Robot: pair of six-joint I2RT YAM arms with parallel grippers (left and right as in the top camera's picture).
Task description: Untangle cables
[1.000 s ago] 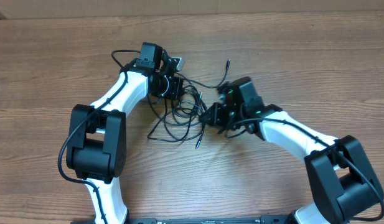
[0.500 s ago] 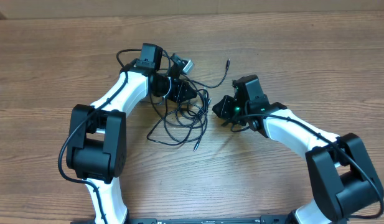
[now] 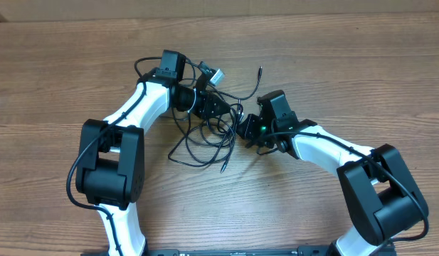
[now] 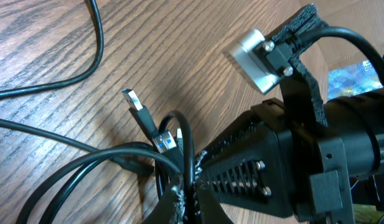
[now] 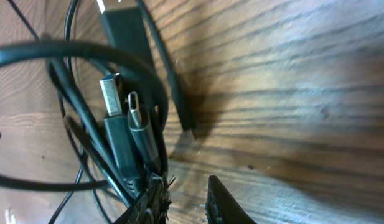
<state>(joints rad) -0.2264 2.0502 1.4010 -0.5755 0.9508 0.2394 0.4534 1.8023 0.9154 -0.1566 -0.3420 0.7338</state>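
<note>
The cables (image 3: 203,136) are thin black cords in a loose tangle at the table's middle, with one end trailing to a plug (image 3: 260,70) at the back. My left gripper (image 3: 219,109) is at the clump's upper right. In the left wrist view it (image 4: 187,202) is shut on one black cord, with a USB plug (image 4: 137,103) lying just ahead. My right gripper (image 3: 245,130) is at the clump's right edge. In the right wrist view it (image 5: 187,200) is open and empty, with the cords and two plugs (image 5: 120,118) just left of its left finger (image 5: 153,199).
The wooden table (image 3: 333,64) runs all round the tangle. A loose cord end (image 3: 225,167) points toward the front. In the left wrist view a bulky black arm body (image 4: 291,155) with a silver block (image 4: 259,55) stands close on the right.
My left gripper has pulled its cord up and to the right. My right gripper drew back to the right from the clump, then came back to its right edge.
</note>
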